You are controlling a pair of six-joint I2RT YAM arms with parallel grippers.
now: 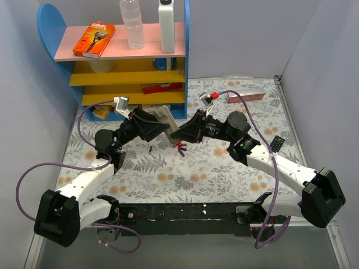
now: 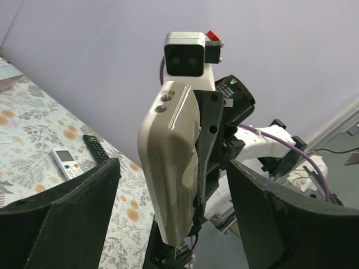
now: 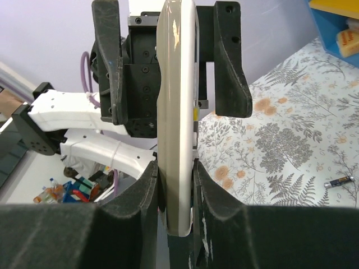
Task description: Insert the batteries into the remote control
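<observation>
The right end effector [image 3: 175, 174] clamps the raised remote [image 3: 176, 112], the left end effector [image 2: 174, 165] gapes wide around it, and the batteries [image 1: 180, 147] lie on the surface [image 1: 202, 168] below, apparently none loaded yet.

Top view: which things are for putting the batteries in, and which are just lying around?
For the job: remote, batteries, left pincer, right pincer.
Lying around: black remote, pink box, razor box, clear bottle, white bottle.
</observation>
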